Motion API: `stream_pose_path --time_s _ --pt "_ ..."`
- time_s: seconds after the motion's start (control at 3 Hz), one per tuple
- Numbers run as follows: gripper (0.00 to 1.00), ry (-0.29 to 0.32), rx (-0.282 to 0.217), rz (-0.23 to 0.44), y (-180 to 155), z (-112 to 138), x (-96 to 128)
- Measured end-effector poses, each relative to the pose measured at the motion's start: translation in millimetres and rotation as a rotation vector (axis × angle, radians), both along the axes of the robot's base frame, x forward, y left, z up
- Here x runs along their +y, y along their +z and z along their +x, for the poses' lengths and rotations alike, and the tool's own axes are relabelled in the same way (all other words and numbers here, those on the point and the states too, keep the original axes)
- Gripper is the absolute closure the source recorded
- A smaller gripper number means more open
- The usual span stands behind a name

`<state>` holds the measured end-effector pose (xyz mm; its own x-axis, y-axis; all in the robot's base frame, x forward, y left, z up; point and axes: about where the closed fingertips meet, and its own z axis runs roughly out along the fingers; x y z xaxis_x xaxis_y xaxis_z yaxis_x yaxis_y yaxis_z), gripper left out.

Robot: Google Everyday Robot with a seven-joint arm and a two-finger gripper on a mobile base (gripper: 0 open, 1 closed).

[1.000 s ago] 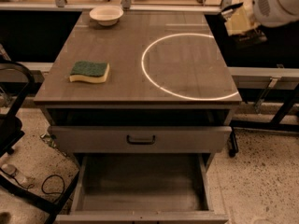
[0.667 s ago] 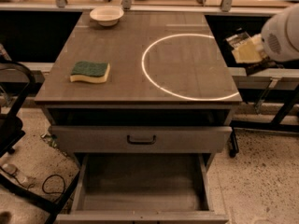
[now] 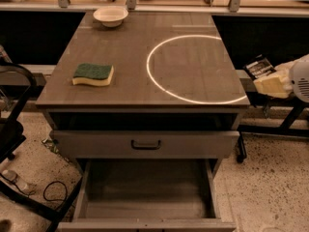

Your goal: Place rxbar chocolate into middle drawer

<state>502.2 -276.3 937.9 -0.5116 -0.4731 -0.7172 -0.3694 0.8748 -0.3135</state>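
The rxbar chocolate (image 3: 259,65), a small dark bar with pale lettering, is held off the table's right edge, above tabletop height. My gripper (image 3: 260,79) has pale yellow fingers (image 3: 271,85) and reaches in from the right, shut on the bar. The middle drawer (image 3: 145,190) stands pulled out low at the front, below the table, and its grey tray floor is bare. The gripper is to the right of the drawer and well above it.
A green-and-yellow sponge (image 3: 94,74) lies on the table's left side, with a white bowl (image 3: 110,15) at the back left. A closed drawer front with a dark loop handle (image 3: 146,144) sits above the open drawer. A black chair frame (image 3: 12,129) and cables (image 3: 53,191) are at the left.
My gripper has moved down and toward the front along the table's right side, carrying the bar with it. The sponge, the bowl and the drawers have not moved.
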Motion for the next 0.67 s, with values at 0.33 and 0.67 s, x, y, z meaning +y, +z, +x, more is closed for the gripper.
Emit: stream_pose_path --time_s 0.33,0.67 --pt "1.0 0.011 0.004 -0.015 -8 -5 0" --pt "1.0 0.0 0.028 -0.014 -35 -33 -14"
